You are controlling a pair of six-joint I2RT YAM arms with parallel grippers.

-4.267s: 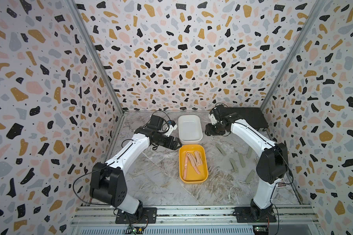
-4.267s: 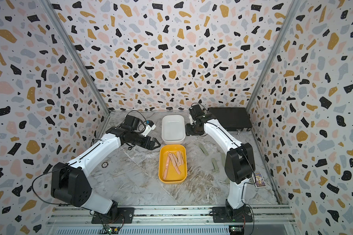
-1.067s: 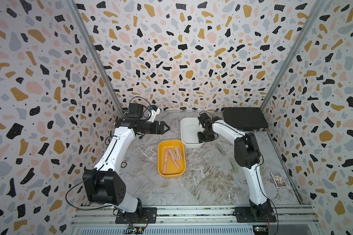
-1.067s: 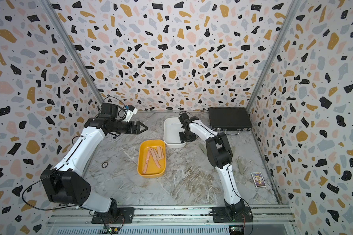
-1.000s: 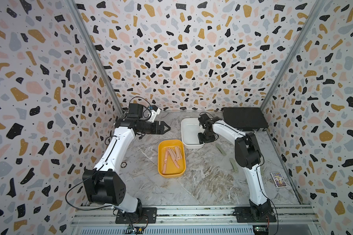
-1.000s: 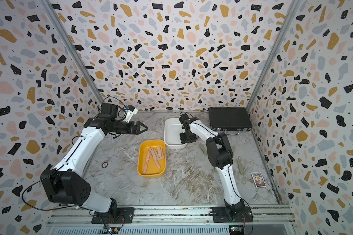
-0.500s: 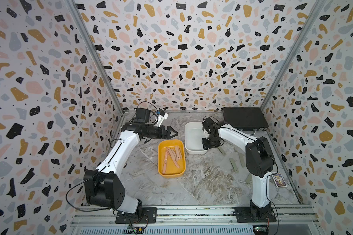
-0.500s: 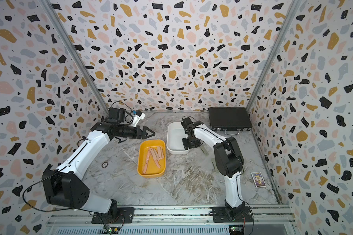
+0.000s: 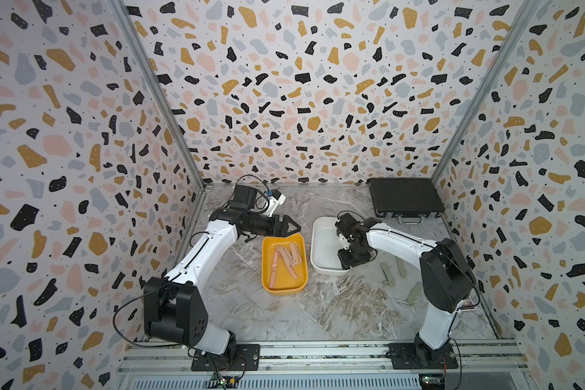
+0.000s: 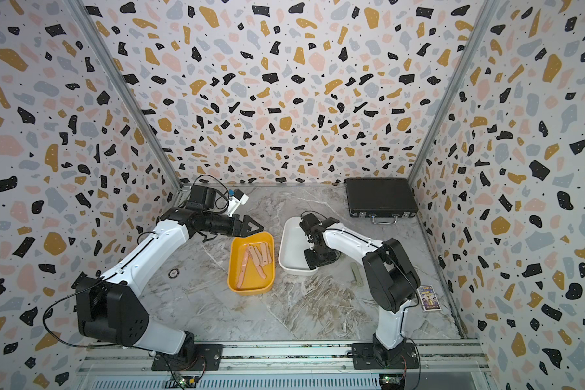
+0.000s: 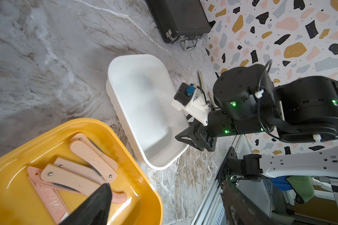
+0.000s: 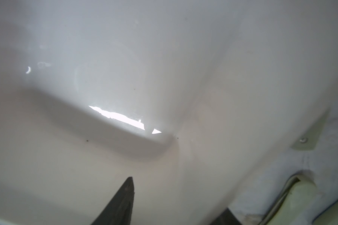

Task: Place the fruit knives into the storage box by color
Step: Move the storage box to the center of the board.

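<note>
Several pale pink fruit knives (image 9: pixel 286 258) (image 10: pixel 255 258) (image 11: pixel 90 155) lie in the yellow storage box (image 9: pixel 284 290) (image 10: pixel 250 289) (image 11: pixel 8 187). My left gripper (image 9: pixel 293 228) (image 10: pixel 255 225) (image 11: pixel 165 188) hangs open over that box's far end, holding nothing. Beside it stands the white storage box (image 9: pixel 321 243) (image 10: pixel 291 246) (image 11: pixel 142 101) (image 12: pixel 125 58) with nothing in it. My right gripper (image 9: pixel 352 261) (image 10: pixel 318 260) (image 12: pixel 179 194) is part open astride its near right wall, one finger inside and one outside. Sage green fruit knives (image 9: pixel 387 274) (image 10: pixel 357 273) (image 11: pixel 201 81) (image 12: pixel 308 136) lie on the floor to the right of it.
A shut black case (image 9: pixel 404 197) (image 10: pixel 379 196) (image 11: pixel 176 17) lies at the back right corner. A small card (image 10: pixel 429 297) sits by the right wall and a small ring (image 10: pixel 173 273) on the floor at the left. Patterned walls close three sides.
My right gripper has dragged the white box toward the front, next to the yellow box. My left arm has swung right and forward to the yellow box's far end.
</note>
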